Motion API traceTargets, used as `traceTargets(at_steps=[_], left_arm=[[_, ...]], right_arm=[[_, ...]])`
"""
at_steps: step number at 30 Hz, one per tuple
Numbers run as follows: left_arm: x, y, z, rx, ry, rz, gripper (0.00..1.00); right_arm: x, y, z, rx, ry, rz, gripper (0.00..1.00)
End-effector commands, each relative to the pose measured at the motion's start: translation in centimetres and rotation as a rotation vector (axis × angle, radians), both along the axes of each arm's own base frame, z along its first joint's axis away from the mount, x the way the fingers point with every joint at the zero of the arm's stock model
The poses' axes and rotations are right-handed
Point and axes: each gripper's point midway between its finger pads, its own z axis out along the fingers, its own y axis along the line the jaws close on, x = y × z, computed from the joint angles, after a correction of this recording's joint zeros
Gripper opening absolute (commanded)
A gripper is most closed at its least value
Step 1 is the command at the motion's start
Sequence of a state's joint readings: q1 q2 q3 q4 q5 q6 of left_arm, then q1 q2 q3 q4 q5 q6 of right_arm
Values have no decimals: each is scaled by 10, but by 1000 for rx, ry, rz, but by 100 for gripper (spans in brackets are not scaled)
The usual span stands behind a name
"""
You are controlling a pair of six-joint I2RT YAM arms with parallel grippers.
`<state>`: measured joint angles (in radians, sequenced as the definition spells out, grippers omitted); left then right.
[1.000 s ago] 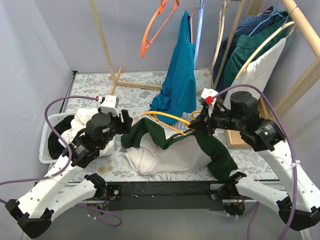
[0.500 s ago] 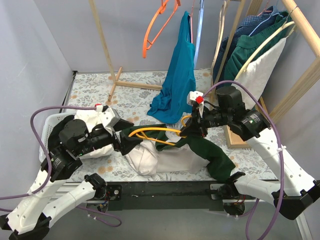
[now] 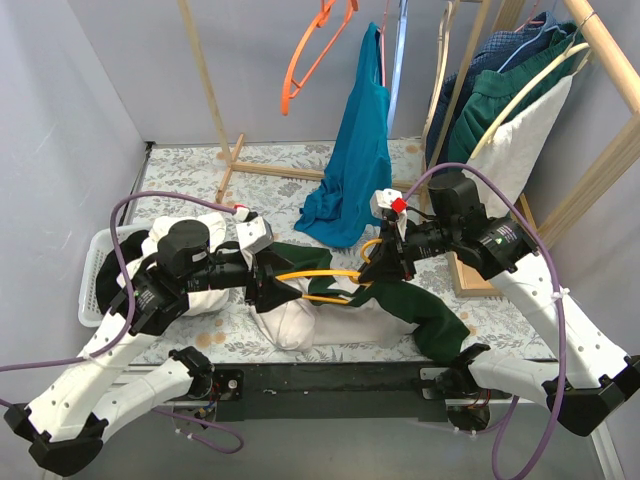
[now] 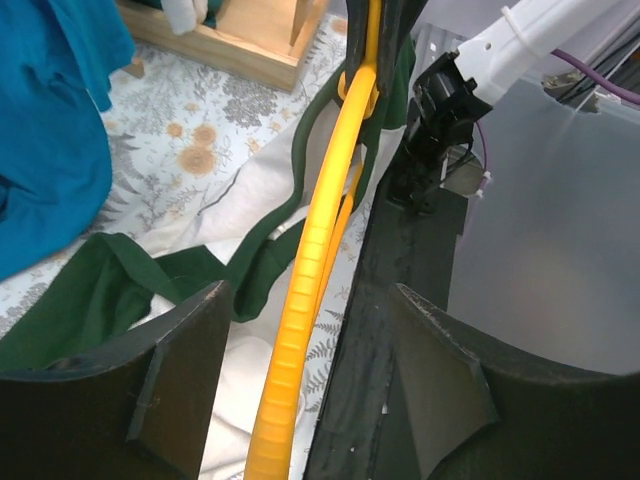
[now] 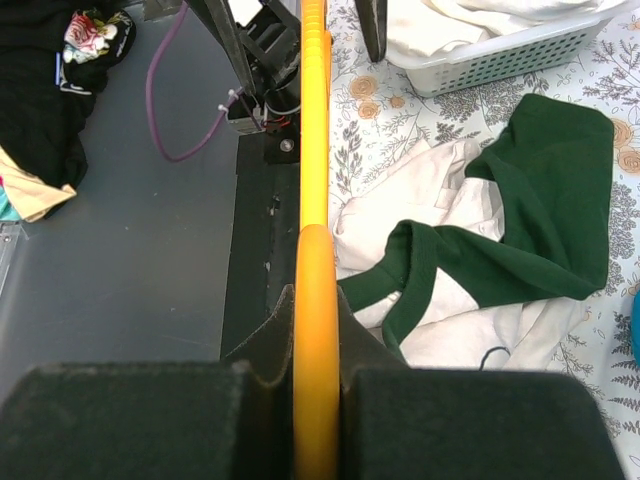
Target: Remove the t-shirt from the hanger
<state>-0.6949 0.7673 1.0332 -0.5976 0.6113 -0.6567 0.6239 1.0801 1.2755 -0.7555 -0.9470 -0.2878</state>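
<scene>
Soft, even light is coming from overhead, throwing only faint shadows beneath the arms onto the surface (image 3: 190,165). Nothing is glaring. In the wrist views the jaws of the left gripper (image 4: 300,390) and right gripper (image 5: 315,400) are blurring darkly, and the yellow hanger (image 4: 320,230) is softening nearest each lens.

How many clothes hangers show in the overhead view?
5 clearly: orange, light blue and cream hangers hung at the back, yellow hanger low at centre, cream hanger at far right. More may be hidden under clothing.

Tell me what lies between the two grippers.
In the top view, the yellow hanger spans from the left gripper to the right gripper, with the t-shirt bunched beneath it.
</scene>
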Motion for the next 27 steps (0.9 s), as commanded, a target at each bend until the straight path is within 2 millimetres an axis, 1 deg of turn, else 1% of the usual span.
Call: traceTargets(at_steps=[1,3,7,8,11,14,19,20,22,23,24,26,27], left_arm=[[-3,-4,-14,19,29,-48,60],[-5,-5,-17,22,40,-59,56],[-5,-6,-19,25,48,-60,35],[-4,-6,-20,27,50,-54,19],[0,-4,-17,25,36,-27,0],[3,0,-10,24,9,6,0],[6,8,6,15,-35,53,0],[6,9,10,10,-46,59,0],[6,13,14,11,-54,79,0],[5,15,20,7,-62,84,0],[5,17,22,8,-70,90,0],[3,20,29,8,-79,93,0],[3,21,32,11,-89,94,0]], right_arm=[[-10,3,27,73,-50,61,1],[-11,3,28,78,-55,66,1],[-13,3,31,91,-66,74,1],[-13,3,31,92,-67,75,1],[-12,3,28,87,-69,69,1],[-10,4,24,77,-65,62,1],[-5,4,23,78,-75,34,1],[-5,4,23,76,-78,25,4],[2,4,22,70,-93,-14,23],[3,4,22,69,-97,-20,35],[3,3,22,72,-105,-25,43],[6,3,24,82,-124,-46,57],[8,2,24,83,-139,-66,59]])
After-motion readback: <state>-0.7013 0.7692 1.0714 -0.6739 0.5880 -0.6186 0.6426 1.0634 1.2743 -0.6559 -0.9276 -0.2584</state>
